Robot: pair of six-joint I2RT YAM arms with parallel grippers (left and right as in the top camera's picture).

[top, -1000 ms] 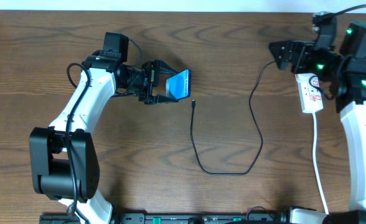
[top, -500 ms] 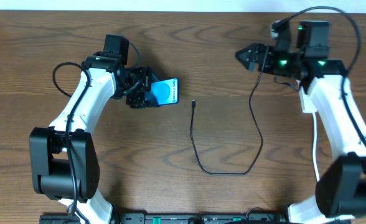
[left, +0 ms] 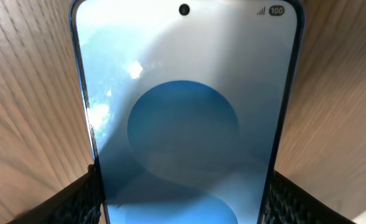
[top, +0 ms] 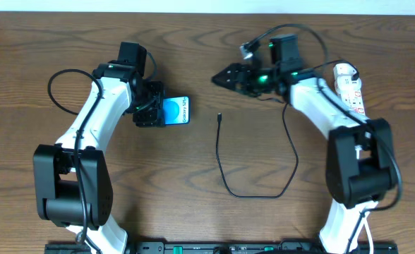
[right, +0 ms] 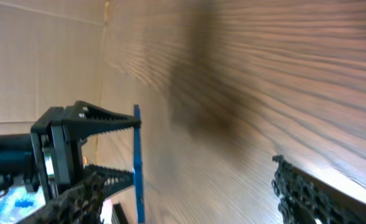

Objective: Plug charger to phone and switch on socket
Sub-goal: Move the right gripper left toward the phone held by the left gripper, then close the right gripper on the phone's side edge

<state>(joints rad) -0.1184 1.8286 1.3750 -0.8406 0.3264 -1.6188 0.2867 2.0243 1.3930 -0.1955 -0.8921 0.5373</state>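
Observation:
The phone [top: 176, 111], with its blue screen up, is held at its left end by my left gripper [top: 153, 113], which is shut on its blue edges. In the left wrist view the phone [left: 183, 112] fills the frame between the two fingers [left: 183, 208]. The charger is a thin black cable [top: 225, 185] looped on the table, its small plug [top: 219, 117] right of the phone. My right gripper [top: 223, 77] is open and empty above the plug, pointing left. Its wrist view shows the open jaws [right: 189, 199] and the phone edge-on [right: 136, 168]. The socket strip [top: 350, 86] lies far right.
The strip's white cord [top: 363, 212] runs down the right side towards the front edge. The charger cable climbs past my right arm [top: 313, 95]. Bare wooden table [top: 158, 183] lies in front of the phone. A pale wall [right: 40, 68] shows in the right wrist view.
My right arm has swung left from the socket strip to the middle of the table. My left gripper has drawn the phone left and turned its screen up.

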